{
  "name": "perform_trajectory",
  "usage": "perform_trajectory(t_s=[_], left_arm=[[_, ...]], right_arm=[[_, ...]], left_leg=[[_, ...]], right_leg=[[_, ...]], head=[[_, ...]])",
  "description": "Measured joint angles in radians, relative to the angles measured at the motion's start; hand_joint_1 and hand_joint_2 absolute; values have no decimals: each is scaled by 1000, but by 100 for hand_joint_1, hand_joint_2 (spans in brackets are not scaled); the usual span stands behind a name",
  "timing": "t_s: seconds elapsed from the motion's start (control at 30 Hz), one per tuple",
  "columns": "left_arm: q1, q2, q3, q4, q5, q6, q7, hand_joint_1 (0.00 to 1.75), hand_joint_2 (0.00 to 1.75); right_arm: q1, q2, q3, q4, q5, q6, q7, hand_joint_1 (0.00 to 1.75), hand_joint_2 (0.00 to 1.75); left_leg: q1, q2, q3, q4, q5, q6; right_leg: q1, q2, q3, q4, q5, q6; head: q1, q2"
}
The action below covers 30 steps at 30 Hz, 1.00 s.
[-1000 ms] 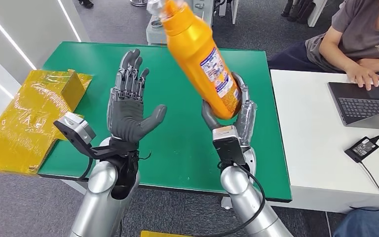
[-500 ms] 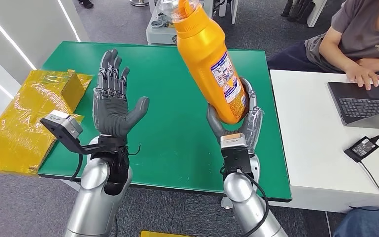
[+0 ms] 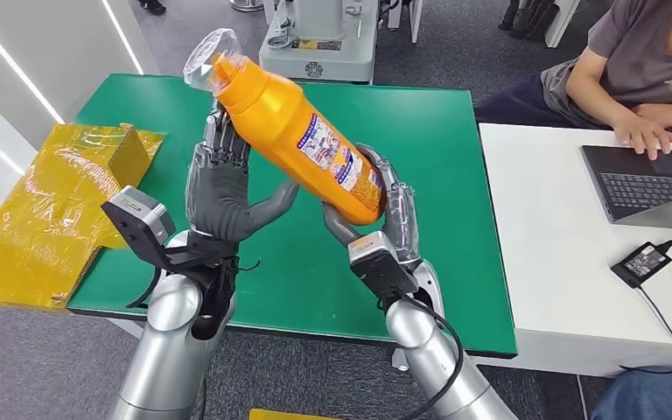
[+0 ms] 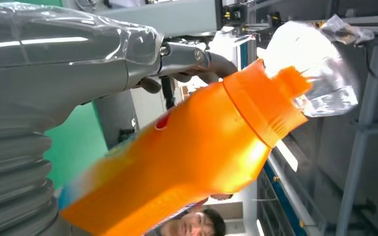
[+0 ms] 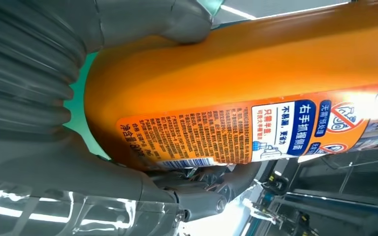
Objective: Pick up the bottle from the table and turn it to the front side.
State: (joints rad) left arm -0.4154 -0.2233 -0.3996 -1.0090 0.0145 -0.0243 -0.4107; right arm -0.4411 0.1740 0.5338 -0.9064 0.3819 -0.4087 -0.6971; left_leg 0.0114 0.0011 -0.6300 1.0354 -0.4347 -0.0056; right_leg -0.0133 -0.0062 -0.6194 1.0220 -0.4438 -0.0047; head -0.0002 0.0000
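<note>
The orange detergent bottle is off the green table and held in the air, so the pick-up stage appears complete. The right hand grips the bottle at its base, thumb on one side and fingers wrapped round the other. The bottle lies tilted, its plastic-wrapped cap leaning over toward the left hand. The left hand is spread with palm upward, fingers apart, just under the bottle's upper half; contact cannot be confirmed. The printed label faces the head view, small dense text visible in the right wrist view. Whether this is the front face cannot be determined, so the turning stage is judged unfinished.
</note>
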Motion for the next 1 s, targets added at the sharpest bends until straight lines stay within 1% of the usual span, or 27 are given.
perform_trajectory(t_s=[0.37, 0.47, 0.63, 0.8, 1.0], left_arm=[[-62, 0, -26, 87, -12, -46, 15, 0, 175], [-69, 0, -30, 102, -12, -47, 15, 0, 175], [-80, 5, -35, 121, -12, -47, 15, 0, 175], [-87, 11, -35, 128, -13, -48, 23, 0, 175], [-94, 12, -38, 139, -19, -50, 26, 0, 175]], right_arm=[[-55, 3, 28, 62, 41, 61, 10, 175, 175], [-71, 7, 32, 91, 56, 81, 30, 175, 175], [-102, 8, 49, 159, 126, 121, 94, 175, 175], [-104, 8, 51, 204, 158, 140, 118, 175, 175], [-104, 8, 44, 225, 184, 156, 142, 175, 175]], left_leg=[[0, 0, 0, 0, 0, 0], [0, 0, 0, 0, 0, 0], [0, 0, 0, 0, 0, 0], [0, 0, 0, 0, 0, 0], [0, 0, 0, 0, 0, 0]], right_leg=[[0, 0, 0, 0, 0, 0], [0, 0, 0, 0, 0, 0], [0, 0, 0, 0, 0, 0], [0, 0, 0, 0, 0, 0], [0, 0, 0, 0, 0, 0]], head=[[0, 0], [0, 0], [0, 0], [0, 0], [0, 0]])
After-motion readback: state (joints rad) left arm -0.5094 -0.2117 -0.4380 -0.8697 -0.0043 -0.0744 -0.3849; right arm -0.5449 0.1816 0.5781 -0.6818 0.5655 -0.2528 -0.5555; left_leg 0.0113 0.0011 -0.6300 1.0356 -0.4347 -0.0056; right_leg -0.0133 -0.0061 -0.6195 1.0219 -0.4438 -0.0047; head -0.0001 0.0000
